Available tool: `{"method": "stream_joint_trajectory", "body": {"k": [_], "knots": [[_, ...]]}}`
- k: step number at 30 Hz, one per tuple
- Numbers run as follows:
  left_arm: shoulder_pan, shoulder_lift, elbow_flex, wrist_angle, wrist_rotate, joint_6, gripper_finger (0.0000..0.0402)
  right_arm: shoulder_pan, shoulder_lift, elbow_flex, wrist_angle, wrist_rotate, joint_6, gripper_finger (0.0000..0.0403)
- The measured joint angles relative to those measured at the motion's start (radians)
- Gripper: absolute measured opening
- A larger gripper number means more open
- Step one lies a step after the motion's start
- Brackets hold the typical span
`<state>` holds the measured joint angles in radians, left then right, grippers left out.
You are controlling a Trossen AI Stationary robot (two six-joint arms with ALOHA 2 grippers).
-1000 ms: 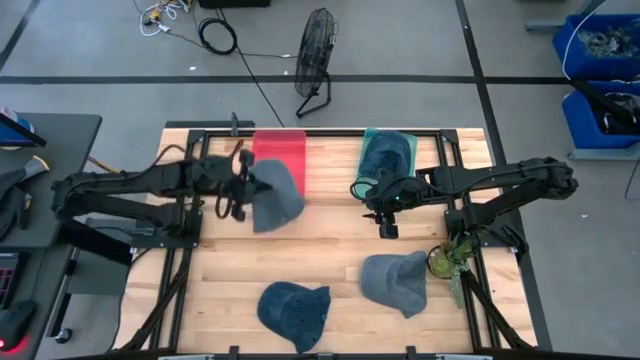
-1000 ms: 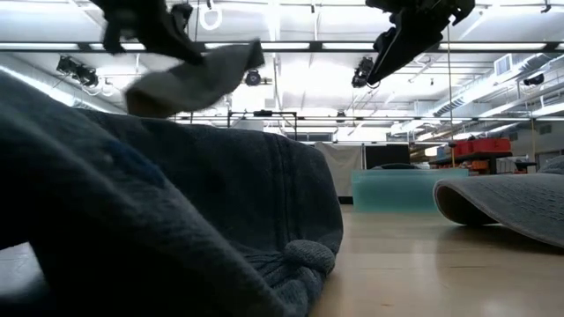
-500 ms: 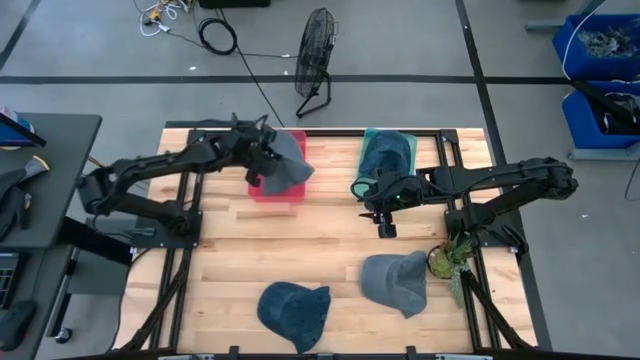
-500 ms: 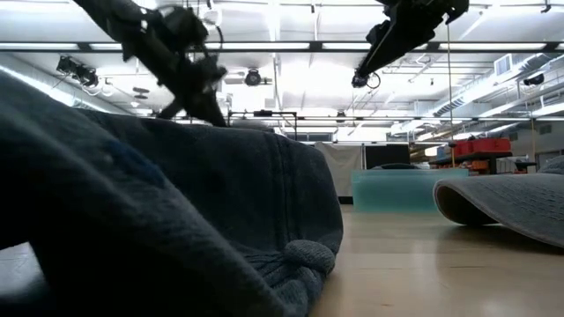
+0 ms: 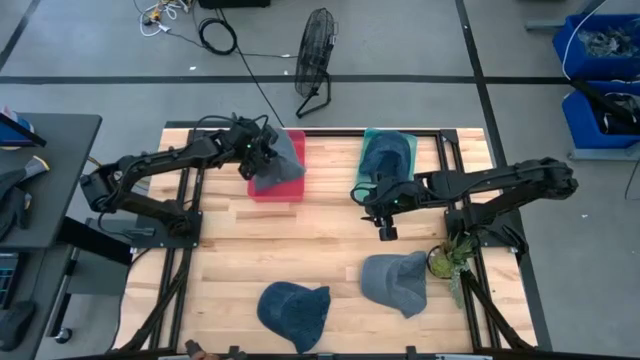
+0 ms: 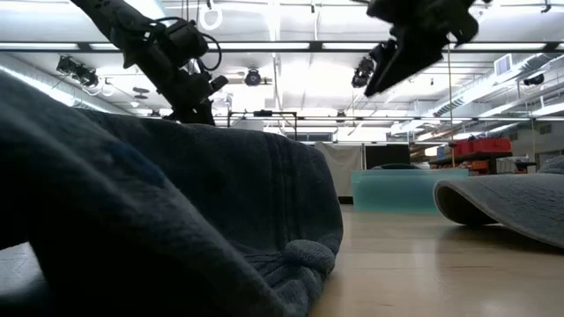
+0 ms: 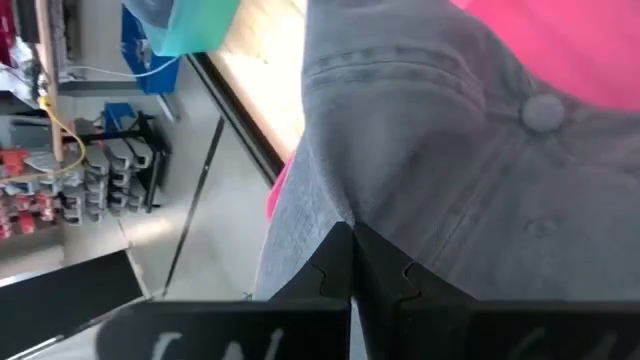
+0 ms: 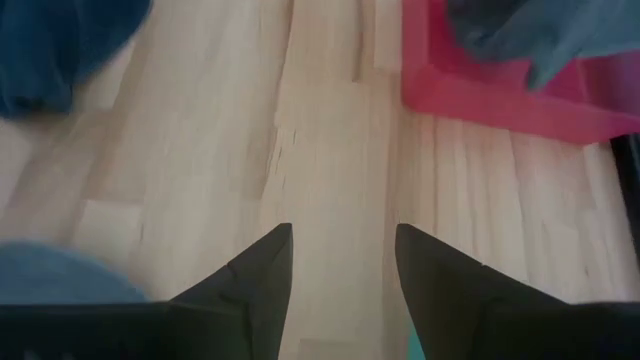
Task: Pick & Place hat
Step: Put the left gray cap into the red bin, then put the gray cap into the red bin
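A light grey cap (image 5: 278, 163) sits over the red tray (image 5: 262, 190) at the table's far side, and my left gripper (image 7: 351, 240) is shut on it. In the left wrist view the cap's crown and top button (image 7: 543, 112) spread beyond the fingers, with the pink tray (image 7: 590, 50) behind. My right gripper (image 5: 385, 228) hangs open over bare wood mid-table, touching nothing. The right wrist view shows its open gripper (image 8: 340, 262) above the planks. A dark blue cap (image 5: 388, 155) lies in the teal tray (image 5: 372, 135). My left gripper pinches the grey cap's cloth (image 7: 345, 215) between its two shut fingers, at the cap's left side (image 5: 258, 160), reaching from the table's left. The cap spreads away from the fingers over the red tray; I cannot tell whether it rests on the tray.
Another grey cap (image 5: 395, 280) and a dark blue cap (image 5: 295, 310) lie near the table's near edge; the blue one (image 6: 159, 220) fills the low view's foreground. A small plant (image 5: 450, 262) stands at the right. Bare wood lies between the trays and the near caps.
My left gripper has carried the grey cap from over the table's left middle toward the far edge and brought it down over the red tray, staying shut on it. The cap has turned about and now covers much of the tray. The right arm has kept still.
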<state>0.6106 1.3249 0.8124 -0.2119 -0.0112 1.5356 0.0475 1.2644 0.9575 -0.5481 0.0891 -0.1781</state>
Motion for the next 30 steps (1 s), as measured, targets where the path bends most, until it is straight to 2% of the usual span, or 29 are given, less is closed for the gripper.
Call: {"method": "stream_joint_trajectory", "body": {"k": [5,12,15,18,23,30], "knots": [[0.000,-0.024,0.000,-0.040,-0.014,-0.004,0.0002,0.000,0.000,-0.064,0.054,0.000,0.006,0.0182],[0.004,-0.009,0.000,-0.235,-0.012,-0.010,0.0002,0.000,0.000,-0.077,0.149,0.000,0.038,0.0182],[0.004,0.001,-0.001,-0.219,-0.011,-0.056,0.0003,0.000,0.000,-0.077,0.167,0.000,0.039,0.0182],[0.001,0.015,-0.001,-0.151,0.007,-0.167,0.0013,0.000,0.000,-0.077,0.166,0.000,0.078,0.0182],[0.001,0.018,-0.001,-0.062,0.009,-0.476,0.0037,0.000,0.000,-0.077,0.157,-0.001,0.171,0.0182],[0.002,0.018,-0.001,-0.071,0.007,-0.641,0.0068,0.000,0.000,-0.076,0.141,-0.002,0.171,0.0182]]}}
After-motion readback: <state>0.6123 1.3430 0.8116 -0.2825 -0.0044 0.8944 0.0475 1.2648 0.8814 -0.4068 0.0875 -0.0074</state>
